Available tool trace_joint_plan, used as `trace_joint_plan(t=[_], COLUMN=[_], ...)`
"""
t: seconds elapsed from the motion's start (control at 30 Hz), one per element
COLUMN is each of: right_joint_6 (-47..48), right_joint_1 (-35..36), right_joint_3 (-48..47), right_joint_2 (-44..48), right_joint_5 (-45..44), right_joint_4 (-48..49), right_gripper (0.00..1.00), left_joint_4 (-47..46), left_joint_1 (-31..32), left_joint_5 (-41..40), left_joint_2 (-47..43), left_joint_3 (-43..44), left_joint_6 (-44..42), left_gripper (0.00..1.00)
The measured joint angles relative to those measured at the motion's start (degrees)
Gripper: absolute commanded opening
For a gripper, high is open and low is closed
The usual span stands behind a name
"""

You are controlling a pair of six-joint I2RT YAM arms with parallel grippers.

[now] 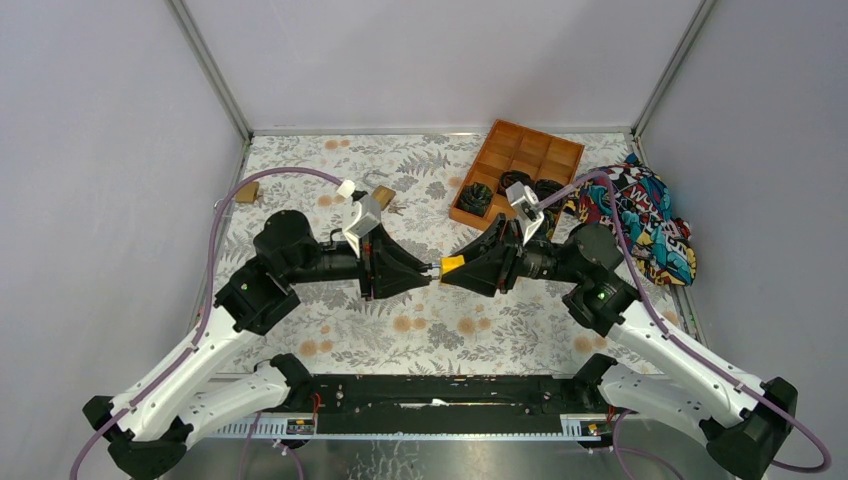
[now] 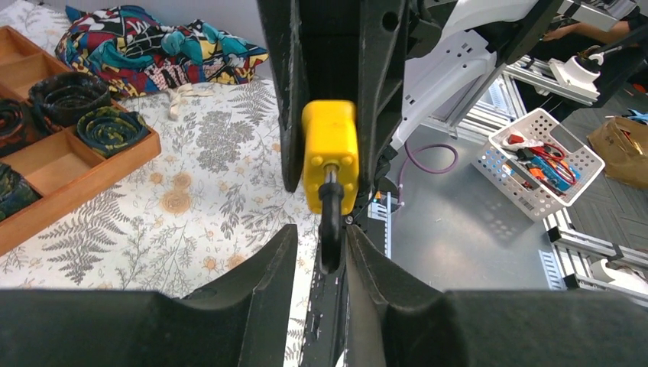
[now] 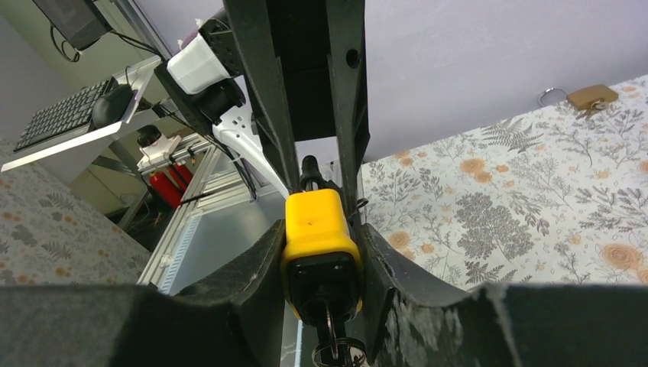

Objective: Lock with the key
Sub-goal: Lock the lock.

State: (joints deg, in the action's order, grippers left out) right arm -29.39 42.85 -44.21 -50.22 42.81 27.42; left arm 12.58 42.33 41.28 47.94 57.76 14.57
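Firmly, the right claw clamps the yellow padlock, left claw slightly apart around its shackle.

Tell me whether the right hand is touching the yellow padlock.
Touching. The right wrist view shows the right hand, its fingers pressed against both sides of the yellow padlock, no gap.

Grey walls, floral tablecloth — desk w/ keyboard beyond.

Flowery tabletop. Wooden tray at far right corner, dark rolled things inside. Bright cloth at right edge, just beside tray. Small brown lock near far left corner. White basket down off tabletop.
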Motion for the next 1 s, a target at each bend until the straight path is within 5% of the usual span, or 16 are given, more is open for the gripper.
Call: trace_joint_plan(t=[0.13, 0.23, 0.3, 0.6, 1.0], right_joint_6=[0.3, 0.9, 1.0, 1.5, -2.5], right_joint_1=[0.0, 0.0, 0.0, 0.0, -1.3], right_joint_3=[0.0, 0.0, 0.0, 0.0, 2.0], right_joint_2=[-0.4, -0.4, -0.4, -0.4, -3.2], right_joint_5=[0.3, 0.3, 0.9, 0.4, -2.5], right_joint_4=[-1.4, -2.3, -2.4, -2.4, 6.4], right_gripper=[0.00, 0.00, 0.00, 0.00, 0.00], left_joint_4=[-1.5, -1.9, -1.9, -3.3, -18.4], left_joint_1=[0.0, 0.0, 0.0, -0.1, -0.4], left_joint_5=[1.6, 2.5, 2.2, 2.3, -3.9], left_joint_2=[0.4, 0.4, 0.5, 0.5, -1.0], left_joint_3=[0.0, 0.0, 0.0, -0.9, -8.7], left_joint_6=[0.5, 0.8, 0.6, 1.2, 6.3], left_gripper=[0.44, 0.10, 0.00, 0.00, 0.00])
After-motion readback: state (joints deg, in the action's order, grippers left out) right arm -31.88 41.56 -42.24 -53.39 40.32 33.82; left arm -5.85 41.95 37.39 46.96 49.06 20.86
